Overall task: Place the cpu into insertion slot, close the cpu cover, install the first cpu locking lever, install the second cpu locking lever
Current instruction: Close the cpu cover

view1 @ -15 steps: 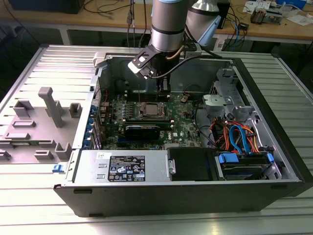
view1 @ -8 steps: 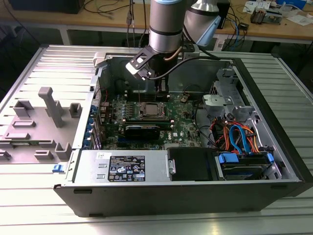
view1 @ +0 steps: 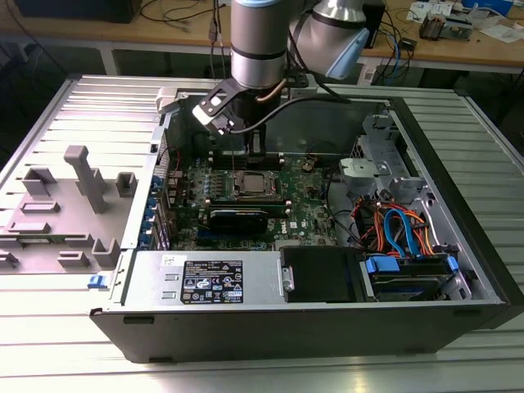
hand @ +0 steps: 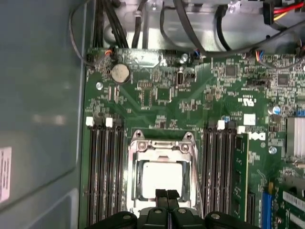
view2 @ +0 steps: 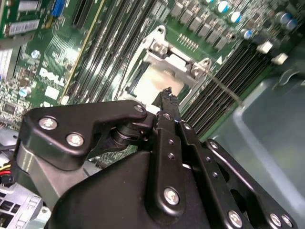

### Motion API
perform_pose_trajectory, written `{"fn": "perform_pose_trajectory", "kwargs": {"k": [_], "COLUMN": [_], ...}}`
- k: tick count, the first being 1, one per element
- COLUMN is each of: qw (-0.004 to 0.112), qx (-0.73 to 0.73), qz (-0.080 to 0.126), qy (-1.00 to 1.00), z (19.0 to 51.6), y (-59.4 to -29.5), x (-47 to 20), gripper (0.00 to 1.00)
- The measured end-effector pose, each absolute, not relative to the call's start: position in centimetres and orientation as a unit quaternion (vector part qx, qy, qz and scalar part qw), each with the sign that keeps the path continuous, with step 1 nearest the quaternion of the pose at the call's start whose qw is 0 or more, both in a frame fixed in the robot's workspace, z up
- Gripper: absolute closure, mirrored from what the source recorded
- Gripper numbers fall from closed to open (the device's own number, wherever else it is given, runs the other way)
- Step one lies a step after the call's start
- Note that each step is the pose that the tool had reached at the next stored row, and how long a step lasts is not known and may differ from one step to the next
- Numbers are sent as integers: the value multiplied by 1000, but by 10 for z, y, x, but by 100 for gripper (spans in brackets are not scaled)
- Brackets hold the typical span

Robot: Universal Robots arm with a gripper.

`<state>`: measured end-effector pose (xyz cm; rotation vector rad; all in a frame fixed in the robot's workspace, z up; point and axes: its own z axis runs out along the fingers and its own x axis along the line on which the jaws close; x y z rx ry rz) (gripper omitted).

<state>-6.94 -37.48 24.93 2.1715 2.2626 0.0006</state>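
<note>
The cpu (hand: 162, 176) lies flat in its socket, its pale silver top showing through the cut-out of the cpu cover (hand: 161, 147). The cover is folded down around it. My gripper (hand: 167, 193) hovers just over the chip's near edge, shut with nothing between the fingertips. In the second wrist view the gripper (view2: 167, 93) points at the cpu (view2: 155, 81) and the cover's hinge side (view2: 178, 59). A thin locking lever (view2: 224, 88) sticks out from a socket corner across the memory slots. In the exterior view the arm (view1: 258, 49) stands over the socket (view1: 250, 184).
Memory slots (hand: 105, 167) flank the socket on both sides. A memory module stands just in front of the socket. The power supply (view1: 213, 282), drive bay with coloured cables (view1: 401, 237) and case walls (view1: 458, 164) surround the board. A grey fixture (view1: 74, 188) sits outside.
</note>
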Motion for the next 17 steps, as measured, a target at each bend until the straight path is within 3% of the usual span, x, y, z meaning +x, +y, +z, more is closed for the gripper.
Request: {"fn": "perform_pose_trajectory", "kwargs": {"k": [17], "qw": [3], "qx": [692], "qz": [0], "qy": [722], "z": [240], "y": [-375], "x": [-82], "gripper": [89]}}
